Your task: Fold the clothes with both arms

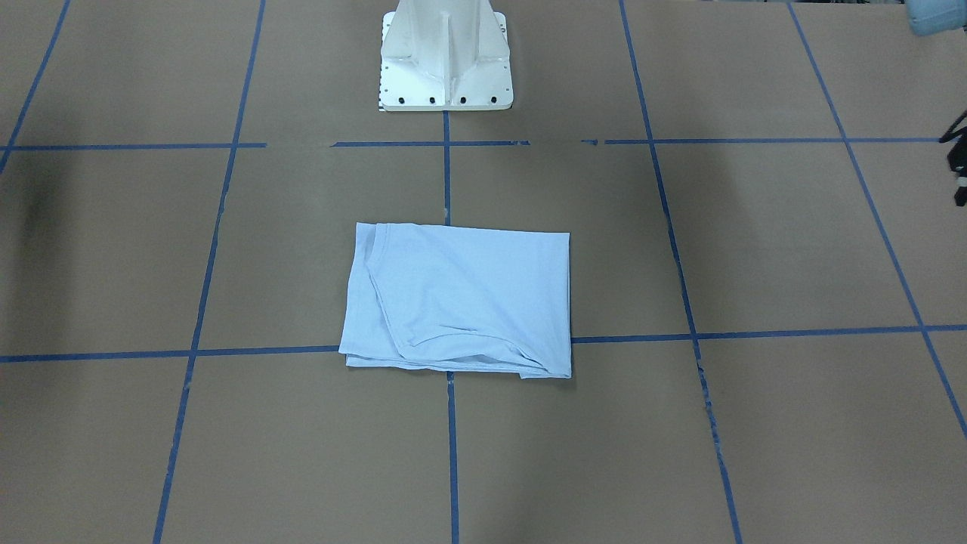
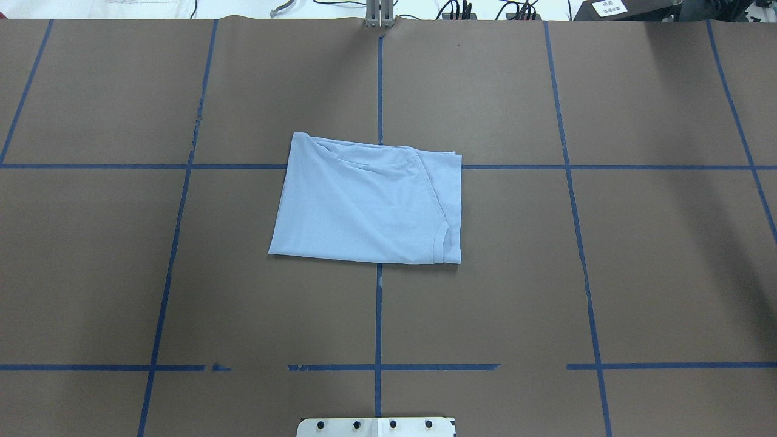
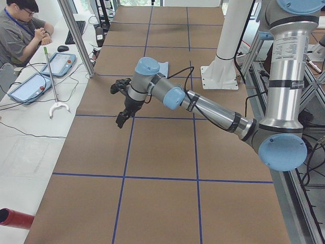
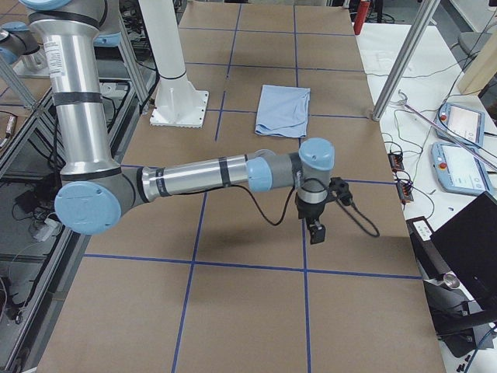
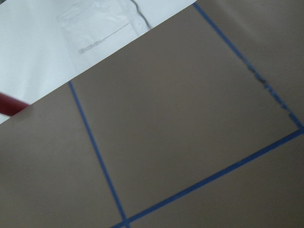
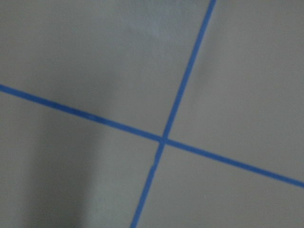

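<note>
Light blue T-shirt (image 2: 364,206) lies flat on the brown paper table cover (image 2: 637,273), folded to a rough rectangle. Its ribbed neckline shows at one corner. It sits over a crossing of the blue tape lines (image 2: 379,315), out in front of my white pedestal (image 1: 446,60).

Left gripper (image 3: 121,120): fingers point down over bare paper near one end of the table. The shirt is well apart from it, farther in toward the table's middle.

Right gripper (image 4: 316,231): fingers also point down over bare paper, toward the opposite end. Again the shirt is well apart, farther in toward the middle.

So the shirt lies between my two grippers and touches neither.

Jaw state: both grippers show clearly only in the side views, small and dark. I cannot tell whether either is released or clenched.

Wrist views: the left shows paper, tape and a white edge strip. The right shows a blurred tape crossing.
</note>
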Tool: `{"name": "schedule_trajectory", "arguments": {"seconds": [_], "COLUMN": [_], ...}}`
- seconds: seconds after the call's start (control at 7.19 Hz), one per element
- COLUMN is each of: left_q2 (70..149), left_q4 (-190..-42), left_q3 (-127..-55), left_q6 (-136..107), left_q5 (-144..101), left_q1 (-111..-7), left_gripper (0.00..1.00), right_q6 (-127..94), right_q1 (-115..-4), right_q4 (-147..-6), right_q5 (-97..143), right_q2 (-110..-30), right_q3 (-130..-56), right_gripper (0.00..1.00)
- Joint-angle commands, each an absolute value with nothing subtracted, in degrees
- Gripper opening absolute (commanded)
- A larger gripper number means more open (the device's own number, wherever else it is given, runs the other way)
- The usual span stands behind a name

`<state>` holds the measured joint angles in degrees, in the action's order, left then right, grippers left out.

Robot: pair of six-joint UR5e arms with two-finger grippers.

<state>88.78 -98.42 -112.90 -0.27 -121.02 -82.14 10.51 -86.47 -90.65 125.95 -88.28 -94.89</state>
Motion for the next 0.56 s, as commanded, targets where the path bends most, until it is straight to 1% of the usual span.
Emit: {"name": "schedule_trajectory", "arguments": {"seconds": [0.0, 0.14, 0.42], "left_q2": [85.78, 84.48, 76.76], "left_q4": [-94.57, -94.31, -94.75], "left_q3": [-107.26, -106.79, -107.31], "left_q6": [1.75, 2.37, 4.04], "left_q5": [-123.74, -126.27, -136.88], "left_q1": [-87.69, -90.24, -91.76], "left_gripper": [1.0, 1.0, 1.0], "right_q6": [13.1, 12.4, 11.95], "right_q1": [-89.81, -90.52, -91.32], "right_q4": [-90.44, -90.44, -89.3], "right_q5": [126.12, 126.47, 130.06], "right_q2": [-96.22, -98.76, -100.37], "right_q3": [-95.01, -95.18, -96.76], "right_gripper": [1.0, 1.0, 1.0]}}
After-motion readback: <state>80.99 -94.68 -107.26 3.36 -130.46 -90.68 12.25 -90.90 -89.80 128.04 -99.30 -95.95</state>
